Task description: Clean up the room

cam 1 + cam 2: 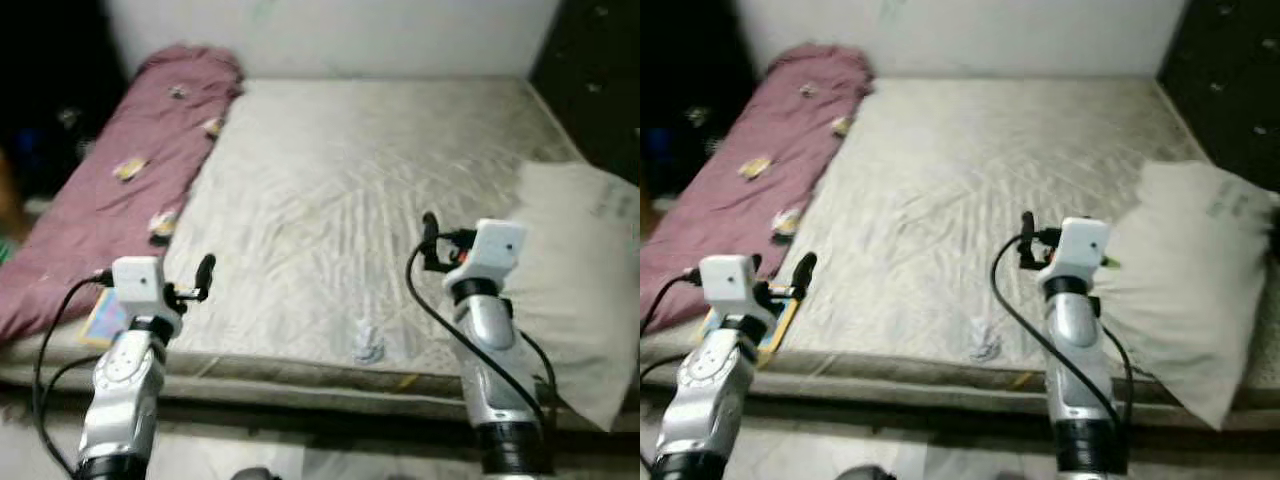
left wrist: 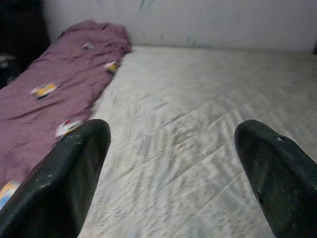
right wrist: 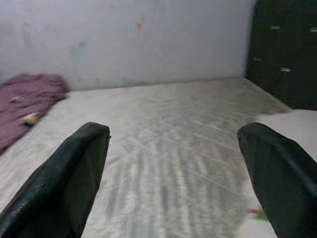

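Two end effectors raised over the near edge of the bed: my left end effector fingers apart, my right end effector fingers apart, both empty. Crumpled white scrap near that edge, between them. Maroon blanket along bed's left side; white pillow at right.
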{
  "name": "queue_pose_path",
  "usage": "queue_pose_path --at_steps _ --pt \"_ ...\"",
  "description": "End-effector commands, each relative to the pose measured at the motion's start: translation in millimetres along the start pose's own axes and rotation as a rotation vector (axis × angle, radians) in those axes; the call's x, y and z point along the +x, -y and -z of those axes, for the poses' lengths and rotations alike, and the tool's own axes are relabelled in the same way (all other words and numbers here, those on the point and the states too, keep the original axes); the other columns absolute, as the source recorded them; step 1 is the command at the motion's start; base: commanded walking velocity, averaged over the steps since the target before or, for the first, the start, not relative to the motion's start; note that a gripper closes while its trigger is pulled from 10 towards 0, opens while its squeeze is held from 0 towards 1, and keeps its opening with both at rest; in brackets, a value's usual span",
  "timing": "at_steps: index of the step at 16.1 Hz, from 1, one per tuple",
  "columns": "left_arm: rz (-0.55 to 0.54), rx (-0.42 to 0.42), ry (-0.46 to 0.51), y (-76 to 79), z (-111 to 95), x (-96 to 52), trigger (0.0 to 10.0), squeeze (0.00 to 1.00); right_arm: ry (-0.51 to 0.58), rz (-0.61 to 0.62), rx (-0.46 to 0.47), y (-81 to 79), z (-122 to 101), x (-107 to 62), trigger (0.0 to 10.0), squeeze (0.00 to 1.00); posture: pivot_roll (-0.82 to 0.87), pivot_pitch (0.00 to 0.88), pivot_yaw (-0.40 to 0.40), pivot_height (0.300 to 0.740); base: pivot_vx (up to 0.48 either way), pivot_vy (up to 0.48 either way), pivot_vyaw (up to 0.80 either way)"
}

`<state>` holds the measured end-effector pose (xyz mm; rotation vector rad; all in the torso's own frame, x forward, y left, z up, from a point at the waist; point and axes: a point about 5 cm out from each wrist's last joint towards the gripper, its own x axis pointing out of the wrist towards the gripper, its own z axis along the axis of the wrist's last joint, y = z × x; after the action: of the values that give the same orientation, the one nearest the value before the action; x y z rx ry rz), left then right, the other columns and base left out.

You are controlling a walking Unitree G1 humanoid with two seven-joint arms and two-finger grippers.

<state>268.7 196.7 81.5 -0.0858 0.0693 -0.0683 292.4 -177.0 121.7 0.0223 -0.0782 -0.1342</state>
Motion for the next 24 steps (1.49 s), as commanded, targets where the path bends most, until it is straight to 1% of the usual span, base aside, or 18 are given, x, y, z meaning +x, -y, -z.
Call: queue_pose_path --at_steps 1,3,5,7,8,10,12,13,14,15,16,17,19,22,24 --pt "0.015 0.009 -0.003 5.9 -0.1 3.3 10.0 0.0 -0.002 0.033 -0.006 9.8 1.8 -2.2 10.0 0.0 -0.08 0.0 0.096 0.74 0.0 0.0 0.0" --pt "0.032 0.01 -0.019 9.4 3.6 3.9 10.0 0.0 0.002 0.065 0.006 13.5 2.9 -3.9 10.0 0.0 -0.11 0.0 0.136 0.74 0.0 0.0 0.0" --pt "0.063 0.017 -0.037 15.6 7.0 6.8 10.0 0.0 0.01 0.104 0.01 18.4 2.9 -8.0 10.0 0.0 -0.13 0.0 0.153 0.74 0.0 0.0 -0.8" --pt "0.065 0.006 -0.032 16.6 4.7 11.3 10.0 0.0 0.008 0.107 0.003 20.3 3.2 -10.4 10.0 0.0 -0.14 0.0 0.144 0.74 0.0 0.0 0.0" --pt "0.046 0.0 -0.03 15.3 4.6 12.5 10.0 0.0 0.003 0.09 -0.008 19.6 3.7 -10.8 10.0 0.0 -0.14 0.0 0.13 0.74 0.0 0.0 0.0" --pt "0.023 -0.007 -0.037 14.2 6.9 11.2 10.0 0.0 -0.007 0.067 -0.014 18.3 5.0 -8.6 10.0 0.0 -0.12 0.0 0.105 0.74 0.0 0.0 0.0" --pt "-0.03 -0.018 -0.03 10.8 8.0 6.2 10.0 0.0 -0.024 0.013 -0.017 11.9 7.2 -1.1 10.0 0.0 -0.06 0.0 0.046 0.74 0.0 0.0 0.0" --pt "-0.061 -0.022 -0.024 7.2 7.5 3.8 10.0 0.0 -0.03 -0.02 -0.014 5.2 7.9 2.7 10.0 0.0 -0.04 0.0 0.025 0.74 0.0 0.0 0.0" --pt "-0.086 0.003 -0.026 3.5 8.2 -0.2 10.0 0.0 -0.034 -0.058 -0.01 -3.8 8.1 7.3 10.0 0.0 -0.02 0.0 0.004 0.74 0.0 0.0 0.0" --pt "-0.101 0.02 -0.024 2.1 8.7 -3.3 10.0 0.0 -0.034 -0.081 -0.006 -8.9 7.5 10.5 10.0 0.0 0.0 0.0 -0.015 0.74 0.0 0.0 0.0" --pt "-0.123 -0.016 -0.028 -0.6 11.5 -9.6 10.0 0.0 -0.034 -0.115 -0.001 -17.2 6.6 15.2 10.0 0.0 0.02 0.0 -0.031 0.74 0.0 0.0 0.0" --pt "-0.15 -0.025 -0.031 -3.6 13.6 -13.8 10.0 0.0 -0.038 -0.13 0.005 -21.2 7.5 17.4 10.0 0.0 0.04 0.0 -0.043 0.74 0.0 0.0 0.0" --pt "-0.156 -0.032 -0.032 -5.9 13.7 -16.2 10.0 0.0 -0.046 -0.139 0.008 -23.9 11.4 17.5 10.0 0.0 0.05 0.0 -0.045 0.74 0.0 0.0 0.0" --pt "-0.148 -0.032 -0.042 -6.1 13.0 -14.4 10.0 0.0 -0.056 -0.135 0.025 -24.0 14.1 16.0 10.0 0.0 0.04 0.0 -0.035 0.74 0.0 0.0 0.0" --pt "-0.133 -0.042 -0.045 -5.2 12.4 -11.2 10.0 0.0 -0.055 -0.12 0.027 -20.3 14.4 15.8 10.0 0.0 0.02 0.0 -0.024 0.74 0.0 0.0 -0.8"
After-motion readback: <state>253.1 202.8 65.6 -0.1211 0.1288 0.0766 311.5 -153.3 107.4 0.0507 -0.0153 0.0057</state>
